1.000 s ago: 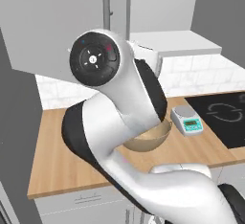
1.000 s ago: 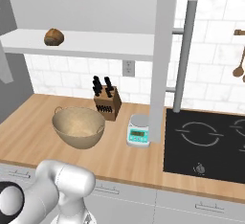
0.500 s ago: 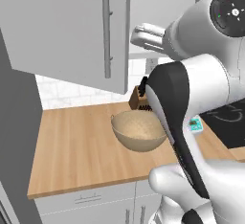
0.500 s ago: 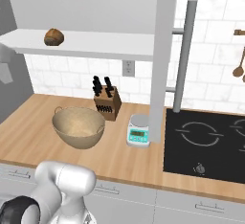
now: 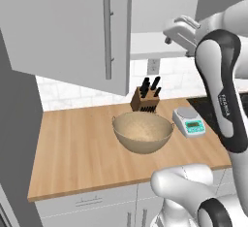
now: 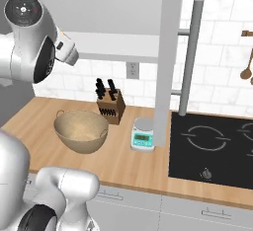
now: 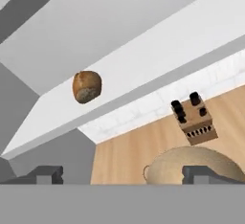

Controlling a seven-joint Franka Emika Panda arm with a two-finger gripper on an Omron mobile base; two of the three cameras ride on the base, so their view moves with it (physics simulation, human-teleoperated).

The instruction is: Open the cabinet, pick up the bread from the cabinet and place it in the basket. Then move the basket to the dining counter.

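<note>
The cabinet door (image 5: 72, 32) hangs wide open, showing the white shelf (image 5: 150, 44). In the hand view the brown bread (image 7: 86, 86) lies on that shelf (image 7: 143, 70), ahead of my open gripper (image 7: 123, 176) and apart from it, with nothing between the fingertips (image 7: 45, 174). My gripper (image 5: 170, 33) hovers at shelf height in front of the open cabinet (image 6: 118, 45). The tan basket (image 5: 143, 131) stands on the wooden counter below, also seen as the basket (image 6: 80, 130) and the basket (image 7: 191, 163). My arm hides the bread in the right base view. The dining counter is out of view.
A knife block (image 5: 145, 97) stands behind the basket by the wall. A small scale (image 5: 190, 122) sits to its right. The black cooktop (image 6: 212, 143) lies further right. The second cabinet door (image 6: 168, 52) stands open edge-on, its bar handle (image 6: 190, 57) over the counter.
My arm has swung right from by the left cabinet door to in front of the open cabinet. It now covers the bread in the right base view. The jaws have stayed open.
</note>
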